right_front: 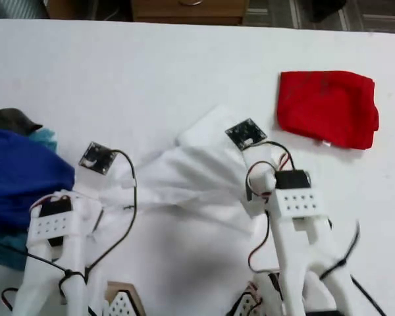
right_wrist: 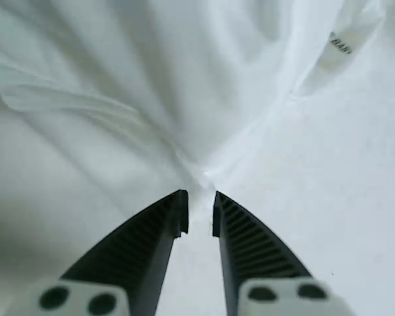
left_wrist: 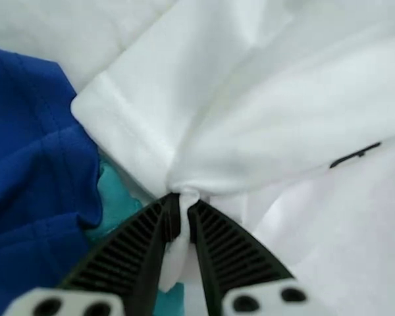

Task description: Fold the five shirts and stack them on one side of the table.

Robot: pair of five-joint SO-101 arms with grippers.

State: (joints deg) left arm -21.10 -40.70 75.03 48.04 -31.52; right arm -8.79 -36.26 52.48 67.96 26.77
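**Left hand pinches one white shirt (right_front: 184, 174)**

Nearest me, the left hand (left_wrist: 184, 207) is clamped on a gathered edge of the white shirt. The right hand (right_wrist: 199, 207) is slightly open, just short of another bunch of it. The cloth lies between them at the centre of the counter (right_front: 151, 66), I'd guess to be spread flat for folding.

At 9 o'clock sits a heap that looks to be waiting its turn. A blue shirt (right_front: 20, 178) is on top, a teal shirt (right_front: 47, 137) peeks from under it, and a dark shirt (right_front: 10, 120) lies behind.

At 2 o'clock lies a red shirt (right_front: 327, 107), already folded and likely starting the stack.

I count five shirts: one folded, one gripped, three heaped. There are two arms and two hands.
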